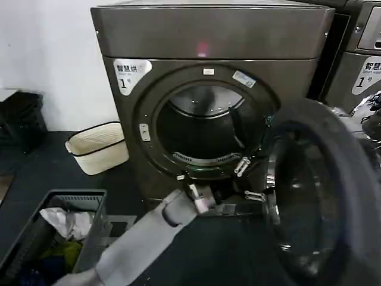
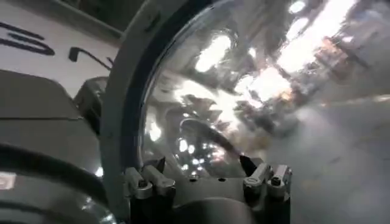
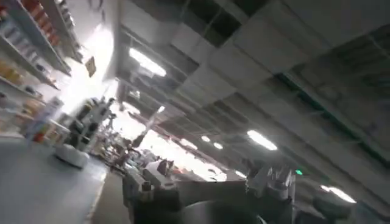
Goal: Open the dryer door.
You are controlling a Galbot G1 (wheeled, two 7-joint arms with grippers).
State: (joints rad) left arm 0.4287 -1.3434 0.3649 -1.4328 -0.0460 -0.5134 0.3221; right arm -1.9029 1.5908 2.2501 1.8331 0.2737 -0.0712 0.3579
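Baskets sit at the far left of the head view: a grey crate (image 1: 71,205) of laundry near the bottom corner and a cream basket (image 1: 98,146) against the wall behind it. Next comes the left arm (image 1: 140,241), reaching up toward the lower rim of the drum opening (image 1: 202,128), with the left gripper (image 1: 205,205) just below that rim. In the left wrist view its 2 fingers (image 2: 143,182) stand apart with nothing between them, close to a curved chrome surface but not visibly touching it. Right of the opening, the dryer door (image 1: 324,196) hangs swung well out on its right-hand hinge, dark back and glass turned toward the camera, so the opening step looks essentially done. The next move, as a judgement, is either a last nudge to push the door fully wide or simply drawing the left arm clear without catching the rim. The right gripper (image 3: 210,185) appears in its own wrist view aimed at a ceiling, fingers spread and holding nothing. A second machine (image 1: 360,53) stands at the far right.
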